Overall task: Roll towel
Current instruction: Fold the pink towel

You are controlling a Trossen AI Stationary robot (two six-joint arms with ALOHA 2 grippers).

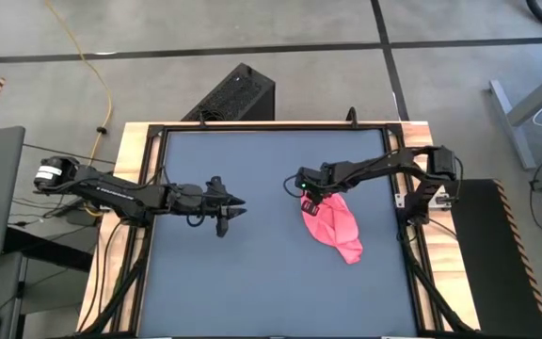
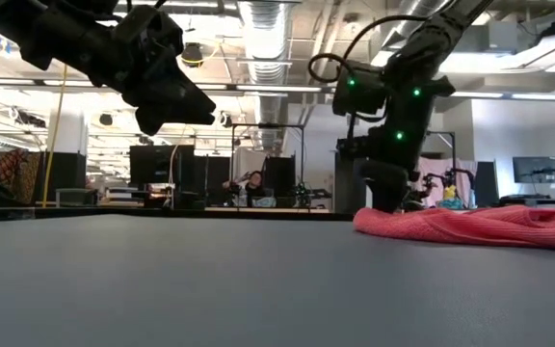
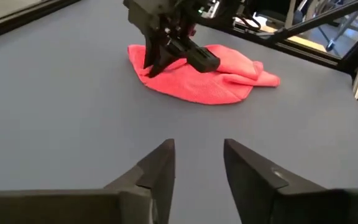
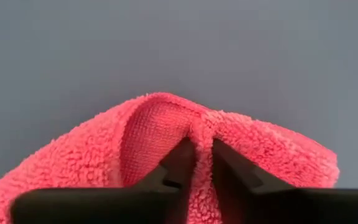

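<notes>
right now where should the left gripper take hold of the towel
Probably the free tail of the towel, the narrow end farthest from the right gripper, which pinches a raised fold at the other end. The towel lies bunched, tapering to that tail, so it offers a thin edge. Come from above, from the open table side; the left gripper hangs open there, apart from it.

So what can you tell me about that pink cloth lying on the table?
The towel is a small, bright pink cloth, plain and fluffy like terry or microfibre. It lies bunched into a loose, elongated heap on the right part of the dark grey table, not spread flat and not neatly rolled. The right gripper is down on its end nearest the table's middle, fingers pinching a raised fold of fabric between them. Nothing else touches it; the left gripper hangs open above bare table, well away.
</notes>
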